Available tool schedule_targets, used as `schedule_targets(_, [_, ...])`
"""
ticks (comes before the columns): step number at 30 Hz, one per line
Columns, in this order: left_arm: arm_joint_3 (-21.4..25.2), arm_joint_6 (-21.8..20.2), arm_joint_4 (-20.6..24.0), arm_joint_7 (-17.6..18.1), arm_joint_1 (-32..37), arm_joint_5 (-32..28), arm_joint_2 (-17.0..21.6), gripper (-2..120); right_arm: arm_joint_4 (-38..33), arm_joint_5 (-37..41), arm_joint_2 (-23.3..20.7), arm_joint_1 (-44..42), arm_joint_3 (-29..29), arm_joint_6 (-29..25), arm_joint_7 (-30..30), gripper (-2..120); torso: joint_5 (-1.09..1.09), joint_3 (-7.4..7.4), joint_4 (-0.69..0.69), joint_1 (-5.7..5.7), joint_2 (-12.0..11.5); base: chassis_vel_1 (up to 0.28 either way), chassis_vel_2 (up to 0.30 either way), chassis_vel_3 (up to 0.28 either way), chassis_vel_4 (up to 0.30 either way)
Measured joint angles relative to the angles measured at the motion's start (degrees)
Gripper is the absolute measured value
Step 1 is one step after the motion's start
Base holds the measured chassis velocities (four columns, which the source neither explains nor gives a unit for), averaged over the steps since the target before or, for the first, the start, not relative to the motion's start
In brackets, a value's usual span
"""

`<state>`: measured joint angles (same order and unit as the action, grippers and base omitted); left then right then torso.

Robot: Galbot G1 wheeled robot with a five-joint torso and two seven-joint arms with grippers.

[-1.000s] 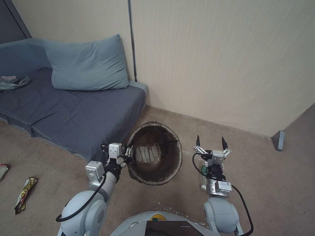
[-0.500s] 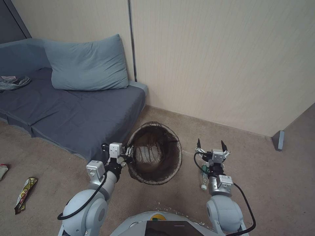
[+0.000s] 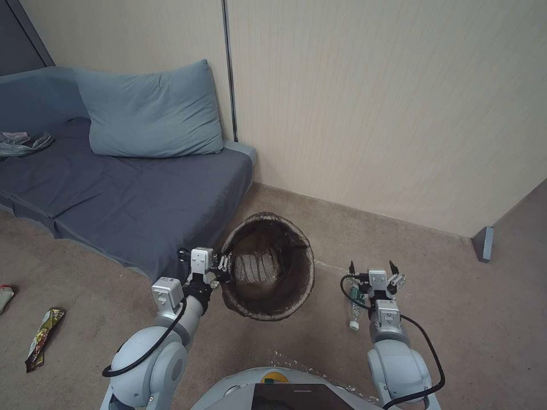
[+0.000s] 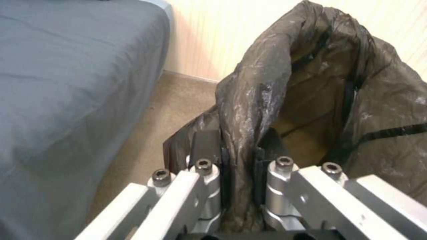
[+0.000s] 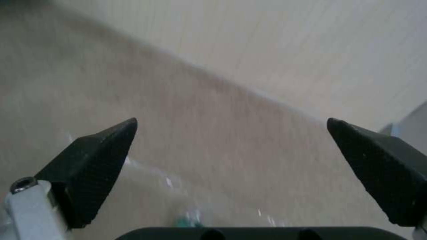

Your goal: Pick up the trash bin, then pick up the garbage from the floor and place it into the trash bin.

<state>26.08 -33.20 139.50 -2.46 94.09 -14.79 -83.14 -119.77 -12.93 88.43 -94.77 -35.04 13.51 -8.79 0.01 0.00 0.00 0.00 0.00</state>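
Observation:
The trash bin [image 3: 266,265], round and lined with a dark brown bag, tilts its mouth toward me beside the bed. My left gripper [image 3: 224,267] is shut on its near-left rim; in the left wrist view the fingers [image 4: 206,146] pinch the bagged rim [image 4: 249,110]. My right gripper [image 3: 371,266] is open, low over the carpet to the bin's right. A small clear bottle [image 3: 354,310] lies just beside its wrist and shows blurred between the open fingers [image 5: 178,196]. A gold-yellow snack wrapper [image 3: 41,337] and a red-and-white piece [image 3: 4,296] lie on the floor at far left.
A dark blue bed [image 3: 114,193] with a pillow [image 3: 151,111] fills the left; a grey plastic bag [image 3: 20,142] lies on it. The beige wall [image 3: 370,114] stands close behind the bin. A grey stub [image 3: 483,244] sits at the wall's right corner. White scraps [image 3: 285,359] lie by my base.
My right arm has drawn back and dropped lower toward the carpet, gripper still open. The left gripper and the bin have barely moved.

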Motion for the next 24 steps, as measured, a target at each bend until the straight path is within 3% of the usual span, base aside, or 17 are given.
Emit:
schedule_targets(11, [0.0, 0.11, -0.17, -0.07, -0.14, -0.08, 0.19, 7, 3.28, 0.11, -1.81, 0.13, -0.81, 1.96, 0.19, 100, 0.0, 0.0, 0.0, 0.0, 0.0, 0.0, 0.0, 0.0, 0.0])
schedule_targets(24, [-0.58, 0.43, -1.12, -0.29, -0.38, 0.33, -0.08, 7, 14.45, 2.91, -6.57, 1.56, -3.3, 6.31, -0.75, 100, 0.0, 0.0, 0.0, 0.0, 0.0, 0.0, 0.0, 0.0, 0.0])
